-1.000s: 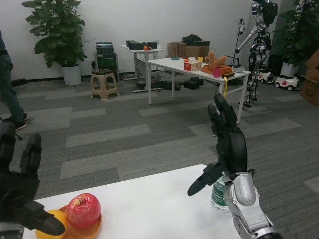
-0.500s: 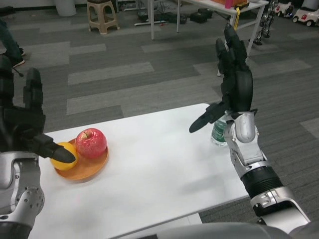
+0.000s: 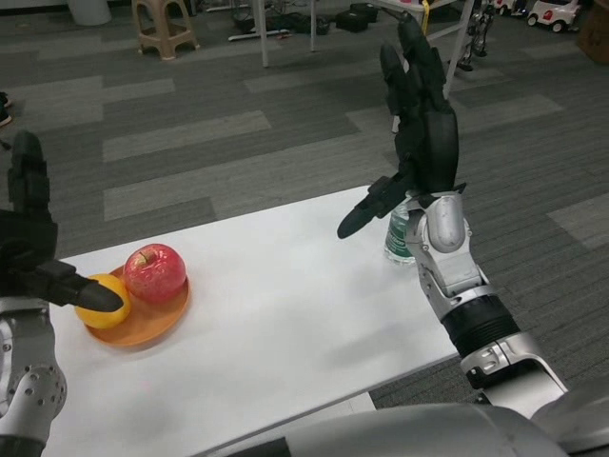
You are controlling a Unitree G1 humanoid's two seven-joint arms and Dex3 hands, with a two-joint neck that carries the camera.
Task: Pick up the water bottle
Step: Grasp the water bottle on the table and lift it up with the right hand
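Note:
The water bottle (image 3: 399, 236), clear with a green label, stands near the table's far right corner, mostly hidden behind my right wrist. My right hand (image 3: 416, 133) is raised above and just in front of it, fingers spread upward and thumb pointing left, holding nothing. At the left edge of the view, my left hand (image 3: 30, 249) hovers with its fingers apart, its thumb over the orange, and it holds nothing.
An orange plate (image 3: 143, 322) at the table's left holds a red apple (image 3: 154, 272) and an orange (image 3: 99, 297). The white table (image 3: 285, 324) ends just right of the bottle. A stool and another table's legs stand far back on the grey carpet.
The camera has tilted further down, so the whole scene has shifted. My right hand stays raised by the bottle, and my left hand stays over the plate.

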